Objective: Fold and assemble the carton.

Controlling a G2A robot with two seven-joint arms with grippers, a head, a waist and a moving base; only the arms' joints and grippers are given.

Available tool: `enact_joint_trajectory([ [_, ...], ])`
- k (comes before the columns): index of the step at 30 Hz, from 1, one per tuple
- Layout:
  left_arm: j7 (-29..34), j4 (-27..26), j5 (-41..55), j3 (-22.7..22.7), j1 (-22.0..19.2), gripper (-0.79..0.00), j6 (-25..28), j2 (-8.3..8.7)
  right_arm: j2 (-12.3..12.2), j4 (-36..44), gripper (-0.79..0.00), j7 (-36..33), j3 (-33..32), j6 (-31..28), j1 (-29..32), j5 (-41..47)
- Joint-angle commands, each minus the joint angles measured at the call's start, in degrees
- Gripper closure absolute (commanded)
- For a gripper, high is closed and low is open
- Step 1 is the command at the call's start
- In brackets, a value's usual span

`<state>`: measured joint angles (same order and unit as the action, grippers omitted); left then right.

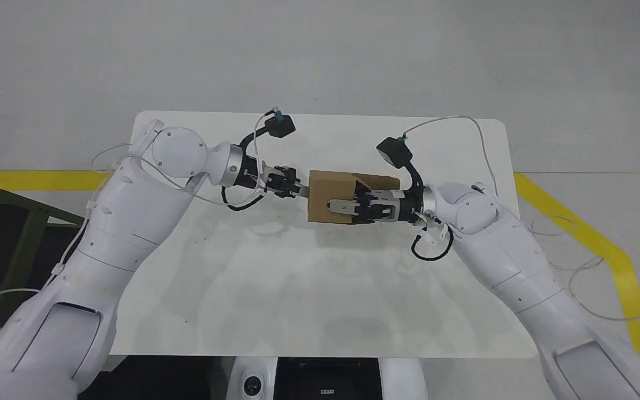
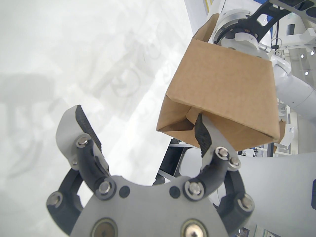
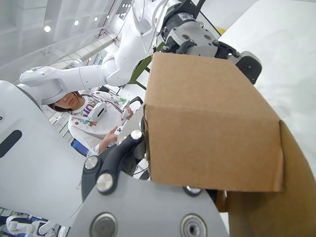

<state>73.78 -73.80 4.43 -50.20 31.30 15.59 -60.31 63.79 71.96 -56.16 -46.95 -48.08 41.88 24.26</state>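
A brown carton (image 1: pixel 330 195) hangs above the middle of the white table (image 1: pixel 320 300), between my two arms. My right gripper (image 1: pixel 362 208) is shut on the carton's wall at its open end; one finger (image 3: pixel 132 124) lies on the outside of the carton (image 3: pixel 209 129), the other is hidden. A loose flap (image 3: pixel 293 173) sticks out at that end. My left gripper (image 1: pixel 292 186) is open at the opposite end. One of its fingertips (image 2: pixel 201 130) touches the folded end flaps of the carton (image 2: pixel 222 92); the other (image 2: pixel 84 122) stands apart from it.
The table's far edge lies just behind both arms. Yellow floor tape (image 1: pixel 570 215) runs past the table's right side, and a dark frame (image 1: pixel 15 235) stands off its left side. Bare tabletop stretches toward the front edge.
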Motion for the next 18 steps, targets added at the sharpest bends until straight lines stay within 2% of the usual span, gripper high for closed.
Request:
enact_joint_trajectory([
  [1, 0.1, 0.5, 0.5, 0.0, 0.0, -0.785, 0.7, -0.03, 0.1, -0.3, 0.0, -0.1, -0.1, 0.0, 0.0, 0.1],
  [18, -3.6, 3.8, 2.4, -1.5, 1.2, -0.785, 6.9, 0.02, 0.1, 0.4, 0.0, -0.1, -0.7, 0.0, 0.3, 1.9],
])
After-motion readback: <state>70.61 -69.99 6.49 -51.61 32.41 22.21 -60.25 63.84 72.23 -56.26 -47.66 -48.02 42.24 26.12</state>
